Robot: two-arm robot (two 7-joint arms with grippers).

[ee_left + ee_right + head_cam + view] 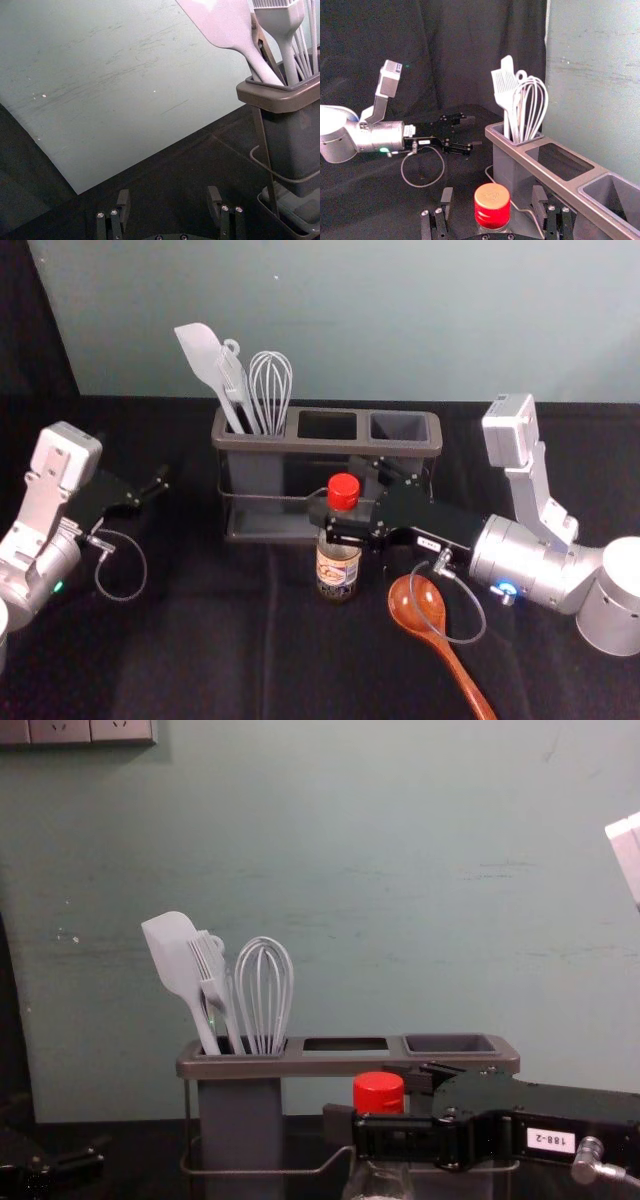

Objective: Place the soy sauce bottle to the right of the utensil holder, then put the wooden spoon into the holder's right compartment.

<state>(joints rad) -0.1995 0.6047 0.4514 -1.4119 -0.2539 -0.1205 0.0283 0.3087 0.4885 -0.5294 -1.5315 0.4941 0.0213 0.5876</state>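
Nearest, lower right of the head view: wooden spoon (406,606) lies on the dark-covered tabletop (200,650), bowl toward the holder, handle slanting down to the frame's bottom edge.

Just beyond, a little below centre: soy sauce bottle (337,585), upright, in front of the holder; red cap (343,487), printed label (338,568) round the body. Fill level: cannot tell.

Right gripper (341,497) reaches in from the right of the head view to the bottle. Fingers parted, one on each side; right wrist view gives a gap on both sides of the cap, so unclamped at that height.

Left gripper (146,470): left side of the head view, well apart from the bottle, fingers spread.

Farther, centre: utensil holder (290,443), three openings in a row under one brown rim. Left compartment (240,1130) carries a pale spatula (200,352), a brush (211,975), a ring-ended handle (231,347) and a whisk (270,390), heads up, spatula leaning left. Middle opening (327,425) reads dark. Right compartment (398,427) shows bare grey inner walls.

Farthest: pale green wall (400,320); sockets (85,730) upper left of the chest view.
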